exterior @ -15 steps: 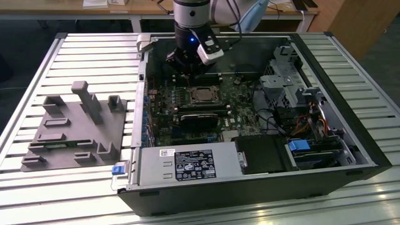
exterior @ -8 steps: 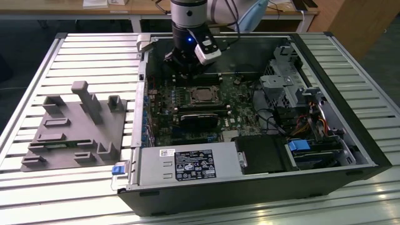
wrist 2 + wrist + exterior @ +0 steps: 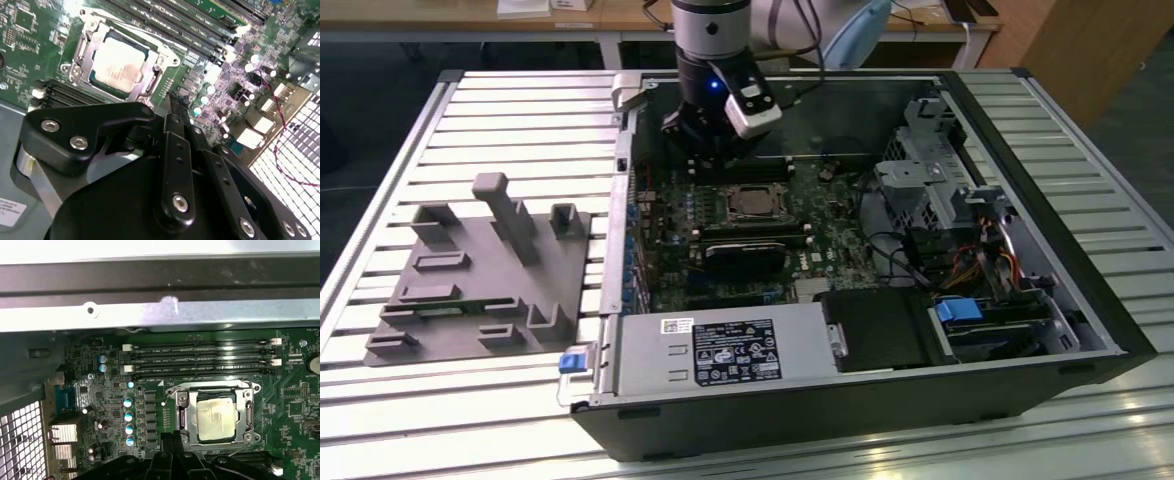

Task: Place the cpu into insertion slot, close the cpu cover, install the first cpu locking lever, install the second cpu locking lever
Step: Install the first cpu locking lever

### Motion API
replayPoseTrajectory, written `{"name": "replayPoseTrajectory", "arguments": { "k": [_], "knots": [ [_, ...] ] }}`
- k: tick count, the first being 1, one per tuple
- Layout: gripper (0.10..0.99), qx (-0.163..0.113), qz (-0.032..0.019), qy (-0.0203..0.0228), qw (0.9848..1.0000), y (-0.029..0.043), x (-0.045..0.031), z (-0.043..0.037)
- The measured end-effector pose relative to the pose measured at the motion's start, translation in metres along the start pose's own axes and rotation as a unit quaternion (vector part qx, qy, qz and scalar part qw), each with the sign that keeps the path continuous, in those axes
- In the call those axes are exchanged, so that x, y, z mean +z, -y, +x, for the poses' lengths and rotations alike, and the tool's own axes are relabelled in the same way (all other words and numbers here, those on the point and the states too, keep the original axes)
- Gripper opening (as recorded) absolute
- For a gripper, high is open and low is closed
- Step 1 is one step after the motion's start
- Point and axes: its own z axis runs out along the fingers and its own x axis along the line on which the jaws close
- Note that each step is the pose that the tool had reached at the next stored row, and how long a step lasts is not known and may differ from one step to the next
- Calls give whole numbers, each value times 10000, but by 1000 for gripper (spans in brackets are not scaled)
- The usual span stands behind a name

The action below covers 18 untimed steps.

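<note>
The cpu (image 3: 216, 413) has a dull silver-tan top, sitting under the shiny silver cpu cover (image 3: 215, 390) on the green circuit board (image 3: 292, 400), with long black memory slots (image 3: 200, 357) next to it. Gripper (image 3: 172, 100) is matte black all over, and the fixture block (image 3: 474, 275) on the white slatted table (image 3: 1067, 420) is plain grey.

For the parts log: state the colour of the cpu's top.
Dull silver-tan, clearest on the cpu in the second wrist view.
</note>
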Motion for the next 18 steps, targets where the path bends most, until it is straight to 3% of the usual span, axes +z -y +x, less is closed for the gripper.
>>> {"name": "replayPoseTrajectory", "arguments": {
  "k": [5,18],
  "knots": [
    [106,1,-2,23,10000,-3,-34,19],
    [106,-2,-2,27,10000,-120,-69,126]
  ]
}}
